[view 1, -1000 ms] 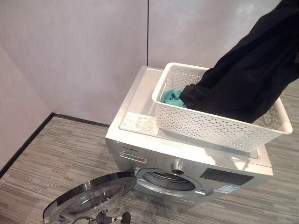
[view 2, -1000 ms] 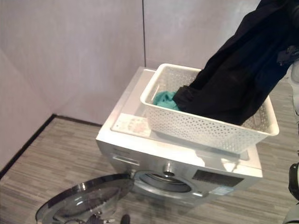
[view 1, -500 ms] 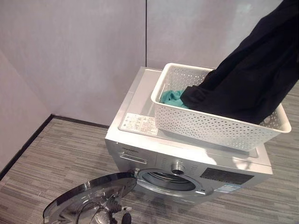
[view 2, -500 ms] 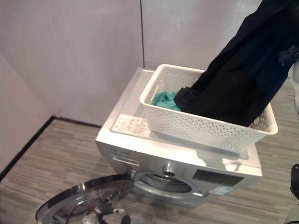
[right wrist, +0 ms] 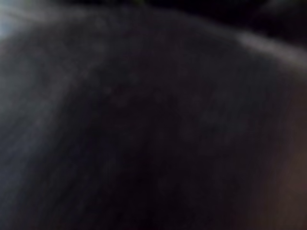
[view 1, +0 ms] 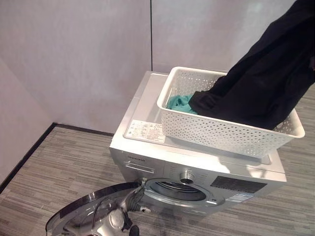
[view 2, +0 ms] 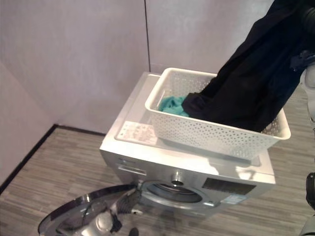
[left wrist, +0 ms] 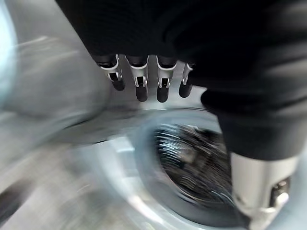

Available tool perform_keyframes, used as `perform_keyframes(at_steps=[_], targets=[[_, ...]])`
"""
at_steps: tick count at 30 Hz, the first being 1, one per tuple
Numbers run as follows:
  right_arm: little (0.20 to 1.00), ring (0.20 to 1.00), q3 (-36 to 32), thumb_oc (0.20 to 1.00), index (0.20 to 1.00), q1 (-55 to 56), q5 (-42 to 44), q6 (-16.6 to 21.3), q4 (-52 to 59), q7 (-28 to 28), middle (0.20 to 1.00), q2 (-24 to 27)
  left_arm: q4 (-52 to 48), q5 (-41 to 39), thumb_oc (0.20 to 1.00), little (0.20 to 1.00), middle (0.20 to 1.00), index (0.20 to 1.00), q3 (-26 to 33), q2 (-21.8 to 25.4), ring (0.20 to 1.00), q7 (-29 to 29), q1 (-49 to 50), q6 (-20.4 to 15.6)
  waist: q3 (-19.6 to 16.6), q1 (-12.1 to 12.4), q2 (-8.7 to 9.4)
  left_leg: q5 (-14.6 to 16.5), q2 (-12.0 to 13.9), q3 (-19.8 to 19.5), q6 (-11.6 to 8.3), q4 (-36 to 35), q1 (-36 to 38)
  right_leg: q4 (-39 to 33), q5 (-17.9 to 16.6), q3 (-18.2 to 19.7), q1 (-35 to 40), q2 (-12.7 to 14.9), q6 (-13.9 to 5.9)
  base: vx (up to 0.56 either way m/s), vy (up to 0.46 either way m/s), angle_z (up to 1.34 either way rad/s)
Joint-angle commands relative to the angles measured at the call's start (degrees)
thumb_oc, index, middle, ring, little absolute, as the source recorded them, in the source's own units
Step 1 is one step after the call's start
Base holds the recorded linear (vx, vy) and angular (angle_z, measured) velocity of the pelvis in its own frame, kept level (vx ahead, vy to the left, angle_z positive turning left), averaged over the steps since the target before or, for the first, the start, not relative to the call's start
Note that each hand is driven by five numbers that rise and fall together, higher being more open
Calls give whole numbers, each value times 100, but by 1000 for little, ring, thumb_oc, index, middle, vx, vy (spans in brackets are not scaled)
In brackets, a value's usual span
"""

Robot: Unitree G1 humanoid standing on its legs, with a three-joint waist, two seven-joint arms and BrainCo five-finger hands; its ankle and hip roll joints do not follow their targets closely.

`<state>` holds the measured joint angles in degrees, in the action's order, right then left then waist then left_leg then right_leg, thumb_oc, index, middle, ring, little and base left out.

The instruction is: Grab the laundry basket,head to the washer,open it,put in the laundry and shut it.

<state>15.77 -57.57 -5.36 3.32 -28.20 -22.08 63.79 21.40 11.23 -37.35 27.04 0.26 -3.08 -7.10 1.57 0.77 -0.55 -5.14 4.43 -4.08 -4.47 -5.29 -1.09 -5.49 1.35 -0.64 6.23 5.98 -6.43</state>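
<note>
Before you stands a silver front-loading washing machine point(view 1: 197, 172) against a grey wall; its round glass door point(view 1: 93, 214) hangs open between eight and nine o'clock from the drum opening point(view 1: 177, 191). On its top sits a white perforated plastic laundry basket point(view 1: 221, 132), holding a teal cloth point(view 1: 181, 102) at its nine o'clock end; a large black garment point(view 1: 266, 83) rises out of the basket toward two o'clock, lifted clear at its upper end. A white label with small print point(view 1: 146, 131), too fine to read, lies on the lid beside the basket. Your left hand point(view 1: 129, 200) is by the door's hinge, fingers point(left wrist: 140, 86) loosely straight, holding nothing. Black fabric covers the right wrist view; you cannot tell that hand's fingers.
</note>
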Motion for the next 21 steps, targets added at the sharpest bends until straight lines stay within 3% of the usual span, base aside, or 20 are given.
perform_keyframes(at_steps=[1, 2, 4, 5, 6, 7, 8, 10, 11, 13, 16, 18, 19, 20, 21], targets=[[200, 200, 487, 200, 200, -1166, 91, -77, -449, 260, 200, 310, -2050, -1311, 1000, 1000, 1000, 1000, 510, 1501, 1000, -1457, 185, -22, -82, 302, 116, 766, 99, 82, 145, 42, 477, 291, -161, -136, -397, 283, -205, 0, 0, 0], [200, 200, 494, 200, 200, -1172, 95, -71, -462, 261, 200, 281, -2125, -1331, 1000, 1000, 1000, 1000, 563, 1544, 1000, -1481, 245, 20, -96, 284, 122, 821, 109, 87, 145, 44, 504, 278, -123, -136, -366, 275, -207, 0, 0, 0], [200, 200, 525, 200, 200, -996, 201, -48, -509, 417, 200, 87, -3409, -2100, 1000, 1000, 1000, 1000, 1324, 2522, 1000, -1734, 768, 111, -115, 362, 55, 802, 124, 88, 124, 44, 528, 277, -133, -151, -332, 264, -209, 16, -2, 2], [200, 200, 603, 200, 200, -698, 390, 54, -527, 579, 200, 22, -4496, -3386, 1000, 1000, 1000, 1000, 2293, 3743, 1000, -2057, 1140, 59, -135, 503, -1, 730, 133, 66, 85, 47, 516, 275, -157, -195, -304, 273, -219, 0, -33, 0], [200, 200, 556, 200, 200, -481, 518, 156, -542, 640, 200, 22, -4922, -4065, 1000, 1000, 1000, 1000, 3016, 4504, 1000, -2131, 1470, -42, -133, 568, -13, 729, 147, 49, 56, 56, 551, 265, -151, -233, -240, 265, -226, -9, -44, 8], [200, 200, 517, 200, 200, -269, 616, 241, -493, 653, 200, 60, -5100, -4588, 1000, 1000, 1000, 1000, 3677, 4991, 1000, -2110, 1776, -185, -162, 626, -19, 691, 141, 23, 38, 47, 529, 255, -166, -262, -244, 273, -236, 15, -55, 22], [200, 200, 263, 200, 200, 257, 762, 431, -317, 722, 200, 238, -5313, -5238, 1000, 1000, 1000, 1000, 4982, 5308, 1000, -1972, 2492, -539, -191, 736, -6, 656, 147, -46, 4, 59, 525, 228, -170, -332, -198, 274, -244, 30, -57, 33], [200, 200, -93, 200, 200, 681, 860, 537, -135, 686, 200, 372, -5387, -5122, 1000, 1000, 1000, 1000, 6077, 5027, 1000, -1387, 3008, -1030, -211, 798, 28, 664, 156, -104, -20, 57, 550, 186, -142, -381, -109, 260, -235, 31, -44, 29], [200, 200, -133, 200, 200, 717, 856, 534, -113, 688, 200, 345, -5427, -5118, 1000, 1000, 1000, 1000, 6191, 5031, 1000, -1373, 3128, -1027, -207, 778, 51, 666, 157, -106, -21, 60, 554, 185, -141, -384, -101, 259, -234, 7, -31, 24], [200, 200, -417, 200, 200, 1001, 901, 531, -42, 534, 200, 338, -5422, -4803, 1000, 1000, 1000, 1000, 6648, 4555, 1000, -490, 2947, -1353, -226, 780, 138, 660, 173, -154, -41, 49, 566, 145, -111, -430, -20, 248, -205, 13, -44, 23], [200, 200, -436, 200, 200, 1020, 969, 500, -66, 495, 200, 256, -5461, -4858, 1000, 1000, 1000, 1000, 6512, 4365, 1000, -294, 2710, -1377, -221, 794, 145, 664, 182, -160, -46, 44, 583, 134, -97, -456, 23, 240, -191, 29, -31, 4], [200, 200, -113, 200, 200, 588, 994, 431, -256, 433, 200, 32, -5408, -4532, 1000, 1000, 1000, 1000, 5290, 4231, 1000, -141, 1665, -1168, -230, 675, 168, 672, 192, -131, -45, 34, 613, 135, -87, -438, 29, 235, -173, -16, -8, 0], [200, 200, -105, 200, 200, 580, 997, 434, -266, 433, 200, 59, -5382, -4525, 1000, 1000, 1000, 1000, 5217, 4225, 1000, -139, 1588, -1173, -227, 697, 153, 672, 193, -130, -46, 34, 612, 135, -88, -437, 27, 234, -173, 0, 0, 0], [200, 200, 117, 200, 200, 261, 1000, 389, -352, 438, 200, -63, -5249, -4390, 1000, 1000, 1000, 1000, 4589, 4152, 1000, -115, 1014, -1059, -232, 630, 179, 683, 197, -108, -42, 30, 628, 132, -89, -421, 30, 230, -173, 0, 0, 0], [200, 200, 555, 200, 200, -394, 1037, 298, -467, 452, 200, -279, -4628, -4038, 1000, 1000, 1000, 1000, 3166, 3757, 1000, -71, -442, -828, -265, 455, 208, 698, 194, -56, -40, 29, 633, 126, -94, -386, 10, 227, -171, 0, 0, 0]])
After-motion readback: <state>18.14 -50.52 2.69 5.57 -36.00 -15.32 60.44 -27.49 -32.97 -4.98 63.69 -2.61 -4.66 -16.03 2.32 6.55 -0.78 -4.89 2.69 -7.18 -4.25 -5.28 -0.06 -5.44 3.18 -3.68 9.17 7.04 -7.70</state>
